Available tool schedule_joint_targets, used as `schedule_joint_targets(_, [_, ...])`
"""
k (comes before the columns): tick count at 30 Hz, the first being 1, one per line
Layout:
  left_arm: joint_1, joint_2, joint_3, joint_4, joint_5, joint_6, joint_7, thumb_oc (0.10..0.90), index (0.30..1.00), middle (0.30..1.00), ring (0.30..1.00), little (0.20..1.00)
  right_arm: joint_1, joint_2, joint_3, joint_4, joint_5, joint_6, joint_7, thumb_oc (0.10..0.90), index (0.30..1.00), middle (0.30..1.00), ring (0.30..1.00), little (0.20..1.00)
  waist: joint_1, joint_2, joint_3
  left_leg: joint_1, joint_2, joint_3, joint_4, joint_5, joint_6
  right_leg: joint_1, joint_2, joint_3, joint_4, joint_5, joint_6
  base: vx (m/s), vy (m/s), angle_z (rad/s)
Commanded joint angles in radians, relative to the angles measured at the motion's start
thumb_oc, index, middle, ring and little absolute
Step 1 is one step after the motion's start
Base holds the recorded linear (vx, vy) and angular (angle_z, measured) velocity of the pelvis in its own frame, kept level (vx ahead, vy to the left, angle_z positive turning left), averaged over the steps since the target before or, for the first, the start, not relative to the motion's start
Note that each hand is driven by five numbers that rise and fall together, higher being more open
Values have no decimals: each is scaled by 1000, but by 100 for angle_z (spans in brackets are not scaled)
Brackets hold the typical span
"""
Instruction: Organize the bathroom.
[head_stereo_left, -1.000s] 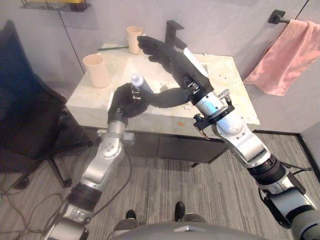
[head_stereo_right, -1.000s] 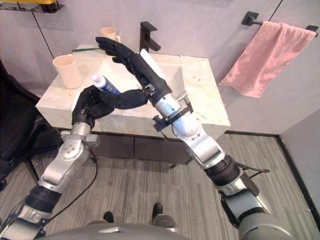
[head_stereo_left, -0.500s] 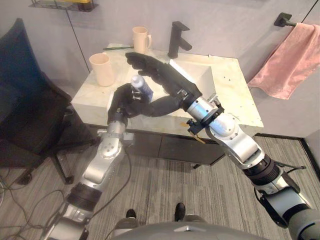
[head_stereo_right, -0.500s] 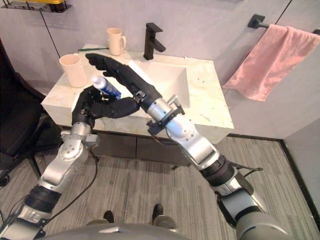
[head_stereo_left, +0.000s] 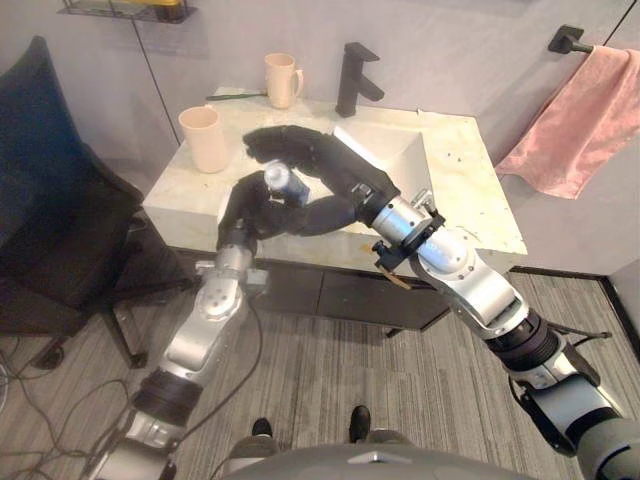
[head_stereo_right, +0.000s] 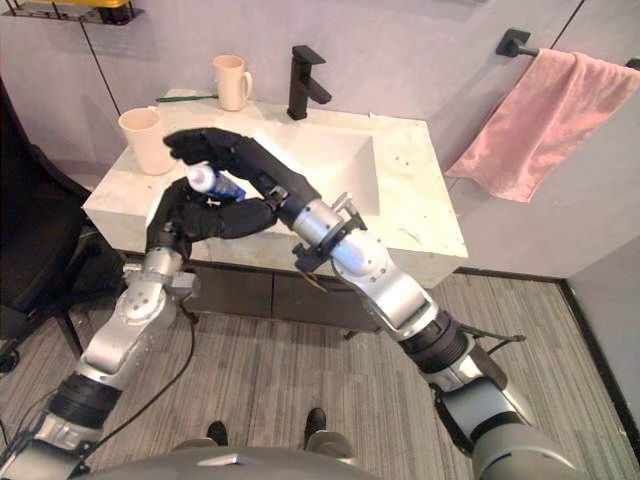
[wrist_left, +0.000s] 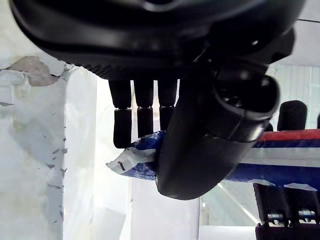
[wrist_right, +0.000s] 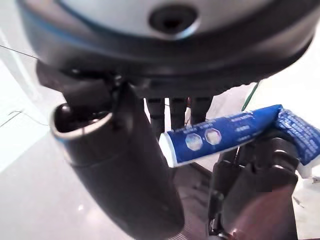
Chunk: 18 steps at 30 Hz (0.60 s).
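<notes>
The toothpaste tube (head_stereo_left: 284, 183) is in the air over the front left part of the surface (head_stereo_left: 470, 200), between the two hands. The left hand (head_stereo_left: 250, 205) has its fingers curled round the tube's lower end, holding it cap-up and tilted. The right hand (head_stereo_left: 300, 155) reaches across from the right, its fingers (head_stereo_right: 190, 145) bent over the capped end; in the right wrist view its thumb (wrist_right: 120, 165) stands apart from the tube (wrist_right: 220, 137), so I judge it is closing on the tube but has not yet taken hold.

This looks like a hand-to-hand pass, and the risk lies there. If the left hand lets go before the right has closed on the tube, the soft tube could slip out and drop on the front edge of the surface or past it to the floor. A hard squeeze could also buckle the tube or press paste out.

Room is mixed. The near cup (head_stereo_left: 203, 139) stands at the left edge, just beside the hands, and a sideways swing could knock it over. The mug (head_stereo_left: 282, 79) and a green toothbrush (head_stereo_left: 235, 96) lie at the back left corner, the black tap (head_stereo_left: 356, 77) at the back edge. The basin (head_stereo_left: 385, 150) and the right part of the surface are open.
</notes>
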<state>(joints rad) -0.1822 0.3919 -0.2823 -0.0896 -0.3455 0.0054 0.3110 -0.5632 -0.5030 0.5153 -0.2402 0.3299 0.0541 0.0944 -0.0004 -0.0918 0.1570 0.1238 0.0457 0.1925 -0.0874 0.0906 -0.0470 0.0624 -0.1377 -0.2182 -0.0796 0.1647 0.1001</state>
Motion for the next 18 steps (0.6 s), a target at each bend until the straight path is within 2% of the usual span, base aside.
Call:
schedule_joint_targets(1, [-93, 16, 3, -110, 34, -151, 4, 400, 300, 300, 300, 300, -104, 36, -61, -75, 32, -94, -15, 400, 300, 300, 300, 300, 25, 35, -55, 9, -44, 13, 18, -155, 70, -3, 10, 23, 119, -180, 56, 0, 0, 0])
schedule_joint_targets(16, [-52, 20, 28, -102, 36, -172, 13, 400, 300, 300, 300, 300, -97, 24, -98, -91, 35, -95, -24, 400, 300, 300, 300, 300, 29, 32, -56, 11, -42, 12, 17, -156, 69, -2, 6, 24, 116, -177, 58, 0, 0, 0])
schedule_joint_targets(17, [-51, 20, 30, -102, 37, -172, 12, 400, 300, 300, 300, 300, -97, 23, -99, -92, 37, -92, -24, 546, 519, 519, 519, 519, 30, 31, -56, 11, -42, 11, 16, -156, 68, -2, 7, 25, 115, -176, 58, 0, 0, 0])
schedule_joint_targets(18, [-50, 20, 29, -103, 39, -173, 14, 400, 300, 300, 300, 300, -95, 24, -99, -92, 40, -86, -28, 800, 900, 900, 900, 900, 30, 31, -56, 12, -42, 11, 16, -156, 69, -2, 7, 24, 115, -176, 58, 0, 0, 0])
